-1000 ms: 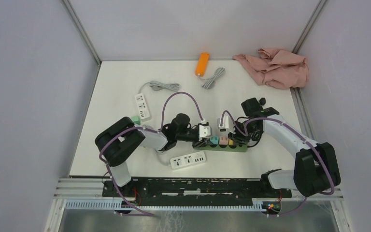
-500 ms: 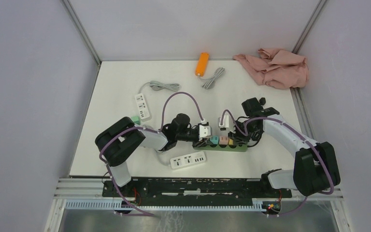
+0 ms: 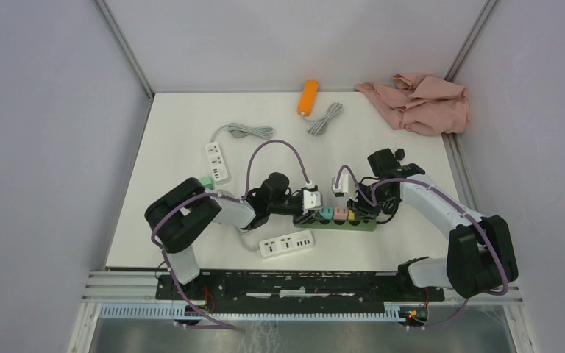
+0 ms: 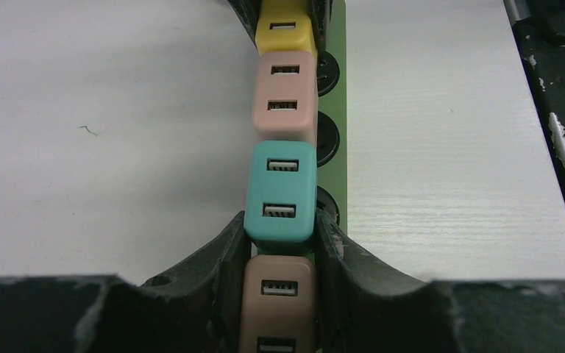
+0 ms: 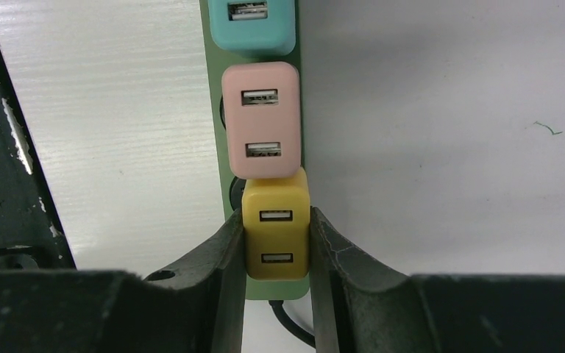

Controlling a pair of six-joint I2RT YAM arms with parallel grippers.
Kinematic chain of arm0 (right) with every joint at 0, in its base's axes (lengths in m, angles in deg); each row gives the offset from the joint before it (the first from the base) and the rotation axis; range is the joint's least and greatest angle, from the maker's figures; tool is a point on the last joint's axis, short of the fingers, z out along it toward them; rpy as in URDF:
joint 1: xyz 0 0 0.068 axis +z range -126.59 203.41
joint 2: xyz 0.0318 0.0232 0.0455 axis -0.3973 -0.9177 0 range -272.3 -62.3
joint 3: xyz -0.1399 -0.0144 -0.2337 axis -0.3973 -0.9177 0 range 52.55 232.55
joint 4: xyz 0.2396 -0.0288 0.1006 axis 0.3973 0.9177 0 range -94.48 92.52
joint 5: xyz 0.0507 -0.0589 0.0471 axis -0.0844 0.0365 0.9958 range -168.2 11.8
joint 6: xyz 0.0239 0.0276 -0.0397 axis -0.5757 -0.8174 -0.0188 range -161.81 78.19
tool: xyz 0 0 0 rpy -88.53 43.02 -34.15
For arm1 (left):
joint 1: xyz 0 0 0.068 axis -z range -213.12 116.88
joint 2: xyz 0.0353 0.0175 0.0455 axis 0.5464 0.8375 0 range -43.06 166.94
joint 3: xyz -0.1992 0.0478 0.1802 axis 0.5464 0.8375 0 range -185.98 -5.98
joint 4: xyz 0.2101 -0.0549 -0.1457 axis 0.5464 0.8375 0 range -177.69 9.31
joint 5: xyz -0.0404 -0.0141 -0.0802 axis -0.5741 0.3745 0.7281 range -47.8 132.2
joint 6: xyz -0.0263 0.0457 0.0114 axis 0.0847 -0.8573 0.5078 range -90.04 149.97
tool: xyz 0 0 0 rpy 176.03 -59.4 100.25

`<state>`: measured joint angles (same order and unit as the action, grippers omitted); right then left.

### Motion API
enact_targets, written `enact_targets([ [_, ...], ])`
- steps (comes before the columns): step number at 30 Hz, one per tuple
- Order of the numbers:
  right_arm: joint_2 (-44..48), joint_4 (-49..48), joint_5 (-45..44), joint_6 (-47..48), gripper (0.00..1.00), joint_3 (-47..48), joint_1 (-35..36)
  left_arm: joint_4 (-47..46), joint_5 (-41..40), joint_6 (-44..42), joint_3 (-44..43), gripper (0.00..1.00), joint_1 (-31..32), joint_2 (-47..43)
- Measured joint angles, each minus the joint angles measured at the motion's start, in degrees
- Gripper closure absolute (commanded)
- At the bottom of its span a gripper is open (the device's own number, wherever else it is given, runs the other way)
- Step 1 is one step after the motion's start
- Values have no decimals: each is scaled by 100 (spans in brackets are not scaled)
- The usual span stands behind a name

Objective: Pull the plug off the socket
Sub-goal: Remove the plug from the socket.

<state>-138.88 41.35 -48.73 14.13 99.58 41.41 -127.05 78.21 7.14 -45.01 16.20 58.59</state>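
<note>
A green socket strip (image 3: 364,224) lies near the table's front with a row of USB plugs in it. In the left wrist view the row runs tan plug (image 4: 278,301), teal plug (image 4: 281,187), pink plug (image 4: 285,95), yellow plug (image 4: 282,33). My left gripper (image 4: 279,220) is shut on the tan plug, and its fingertips also flank the teal plug's near end. My right gripper (image 5: 276,217) is shut on the yellow plug (image 5: 276,235) at the strip's (image 5: 212,88) other end. A black cord leaves the strip below it.
A white power strip (image 3: 287,243) lies just in front of the green one, another (image 3: 217,162) sits to the far left with a grey cable. An orange strip (image 3: 307,96) and a pink cloth (image 3: 419,101) lie at the back. A black rail (image 3: 294,283) borders the near edge.
The right wrist has shifted slightly toward the far side. Both grippers keep their hold and the plugs sit where they were.
</note>
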Motion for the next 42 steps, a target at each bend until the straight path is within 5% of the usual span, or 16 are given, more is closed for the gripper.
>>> enact_targets([
  [29,90,476,616,984,100,-11,-317,-22,37,0,-15,97,44,0],
  [42,98,387,442,389,100,59,-282,-22,63,2,-24,97,37,0],
])
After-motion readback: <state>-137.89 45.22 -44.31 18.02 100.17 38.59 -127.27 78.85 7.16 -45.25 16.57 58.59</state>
